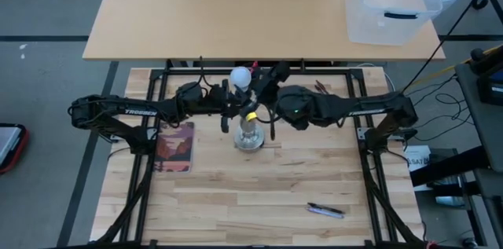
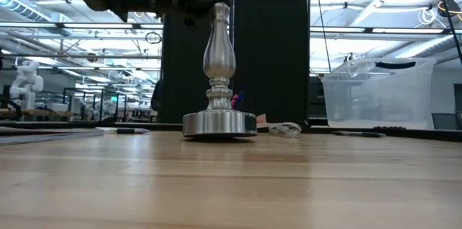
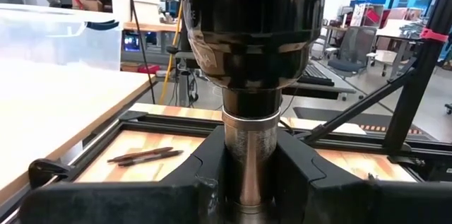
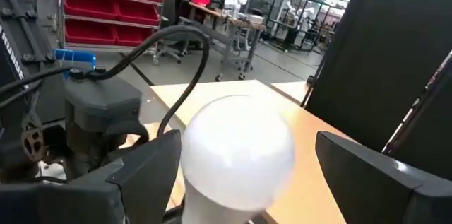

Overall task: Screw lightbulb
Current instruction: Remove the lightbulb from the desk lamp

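Left gripper (image 3: 247,181): fingers closed on the neck of the socket stand (image 2: 219,77), near its top, at the table's middle.
Right gripper (image 4: 247,160): jaws spread wide either side of the lightbulb (image 4: 236,150); whether the fingers (image 4: 148,164) touch it, cannot tell.
Lightbulb: globe above the stand's top, between the two arms; its base is hidden.
Socket stand: upright, disc foot flat on the table (image 1: 236,194).
Notebook (image 1: 174,147): left of the stand.
Pen (image 1: 325,210): near right.
Clear bin (image 1: 391,5): far right.
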Robot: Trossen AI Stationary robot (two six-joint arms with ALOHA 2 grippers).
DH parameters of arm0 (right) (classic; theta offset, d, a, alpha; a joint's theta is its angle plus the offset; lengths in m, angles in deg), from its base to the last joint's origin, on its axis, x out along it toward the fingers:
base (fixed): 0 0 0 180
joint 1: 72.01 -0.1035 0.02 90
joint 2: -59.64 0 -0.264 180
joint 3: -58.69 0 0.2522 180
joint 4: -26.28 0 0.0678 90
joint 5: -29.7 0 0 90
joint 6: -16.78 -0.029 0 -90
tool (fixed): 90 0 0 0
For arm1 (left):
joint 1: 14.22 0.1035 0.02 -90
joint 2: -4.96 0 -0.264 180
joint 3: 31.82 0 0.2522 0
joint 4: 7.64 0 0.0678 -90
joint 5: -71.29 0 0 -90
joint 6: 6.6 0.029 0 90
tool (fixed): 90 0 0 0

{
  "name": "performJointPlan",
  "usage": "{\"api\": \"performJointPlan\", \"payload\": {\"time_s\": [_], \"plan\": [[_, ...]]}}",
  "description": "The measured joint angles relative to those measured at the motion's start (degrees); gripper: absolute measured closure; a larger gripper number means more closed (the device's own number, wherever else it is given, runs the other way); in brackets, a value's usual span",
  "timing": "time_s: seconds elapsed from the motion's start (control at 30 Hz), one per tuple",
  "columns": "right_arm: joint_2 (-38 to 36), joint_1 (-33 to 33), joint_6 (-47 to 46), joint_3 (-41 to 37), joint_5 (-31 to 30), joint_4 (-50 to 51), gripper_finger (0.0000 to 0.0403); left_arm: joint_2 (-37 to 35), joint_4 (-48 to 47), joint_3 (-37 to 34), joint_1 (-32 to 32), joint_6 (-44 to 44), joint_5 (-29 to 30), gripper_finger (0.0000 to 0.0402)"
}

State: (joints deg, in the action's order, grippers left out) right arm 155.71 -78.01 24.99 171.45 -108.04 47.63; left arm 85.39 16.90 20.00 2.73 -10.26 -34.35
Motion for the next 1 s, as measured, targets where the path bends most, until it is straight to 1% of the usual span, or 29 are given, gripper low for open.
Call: {"api": "performJointPlan", "payload": {"time_s": [0.2, 0.37, 0.47, 0.53, 0.6, 0.67, 0.73, 0.83, 1.0], "plan": [[1.9, 0.4, -1.0, 0.0, -0.3, -1.6, 0.0083, 0.0, 0.0, 0.0, 0.0, 0.2, 0.0, 0.0328], [4.1, 1.4, -1.4, 0.0, -0.2, -6.6, 0.0083, 0.0, 0.0, 0.0, 0.0, 0.1, 0.1, 0.0328], [5.0, 2.1, -1.4, 0.0, 0.1, -7.0, 0.009, 0.0, 0.0, 0.0, 0.0, 0.1, 0.1, 0.0328], [5.1, 2.5, -1.9, 0.0, 2.0, -6.7, 0.0102, 0.0, 0.0, 0.0, 0.0, 0.1, 0.1, 0.0328], [5.1, 3.0, -2.7, 0.0, 5.0, -6.5, 0.0123, 0.0, -0.1, 0.0, 0.0, 0.1, 0.1, 0.0328], [5.1, 3.4, -2.8, 0.0, 6.5, -6.5, 0.0141, 0.0, -0.2, -0.1, 0.1, 0.2, 0.0, 0.0328], [5.1, 3.5, -2.4, 0.0, 7.1, -6.4, 0.0142, 0.0, -0.2, -0.1, 0.2, 0.2, -0.9, 0.0328], [5.0, 3.5, -1.7, 0.0, 8.9, -6.0, 0.0142, 0.0, -0.2, -0.1, 0.3, 0.9, -3.9, 0.0328], [4.8, 3.9, 1.0, 0.1, 15.9, -5.1, 0.0142, 0.0, -0.3, -0.2, 0.4, 2.4, -9.1, 0.0328]]}}
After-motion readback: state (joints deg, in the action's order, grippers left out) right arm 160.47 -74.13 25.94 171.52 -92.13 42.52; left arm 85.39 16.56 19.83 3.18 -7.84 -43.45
